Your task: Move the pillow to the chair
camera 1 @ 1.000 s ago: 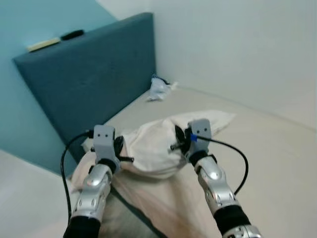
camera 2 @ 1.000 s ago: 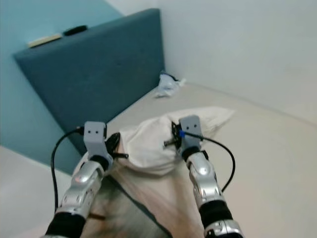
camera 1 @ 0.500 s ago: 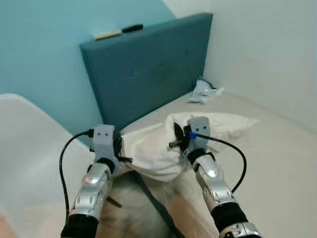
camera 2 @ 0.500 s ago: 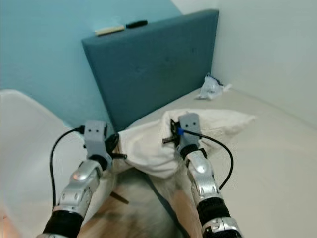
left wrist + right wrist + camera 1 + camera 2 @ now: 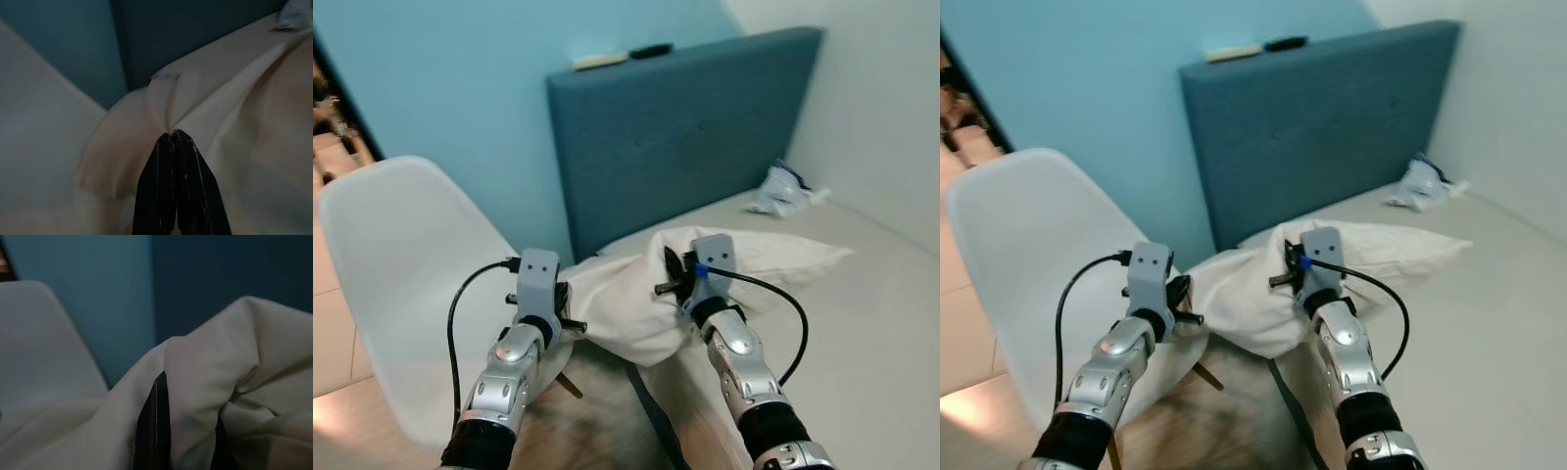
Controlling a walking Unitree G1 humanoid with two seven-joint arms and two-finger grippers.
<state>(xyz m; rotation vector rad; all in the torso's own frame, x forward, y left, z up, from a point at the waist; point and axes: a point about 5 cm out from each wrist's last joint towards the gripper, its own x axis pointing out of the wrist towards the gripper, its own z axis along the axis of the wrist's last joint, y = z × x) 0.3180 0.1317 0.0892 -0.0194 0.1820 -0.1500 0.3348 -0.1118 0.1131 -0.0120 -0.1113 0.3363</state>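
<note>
So the pillow sits mid-frame in the head views, slung between the two grippers, its far end trailing toward the right of the frame over the bed. The chair fills the left side, white shell, seat at lower left.

The left gripper has its fingers pressed flat together on a small fold of fabric, and honestly that's a thin pinch. The right gripper is clamped on cloth too, but the pillow drapes over its fingers so I can't see how deep that bite goes.

What I'd worry about:

- Slip on the left side. Only a wrinkle of the case is caught, so the filling's weight could pull it free and that end would drop at the lower middle of the frame, short of the seat.
- The trailing end dragging on the bed and tugging against both grips.
- The seat is a smooth sloped shell. Set down near the edge, the pillow could slide off.
- The left arm is close to the chair, so a bump could shove it away.
</note>
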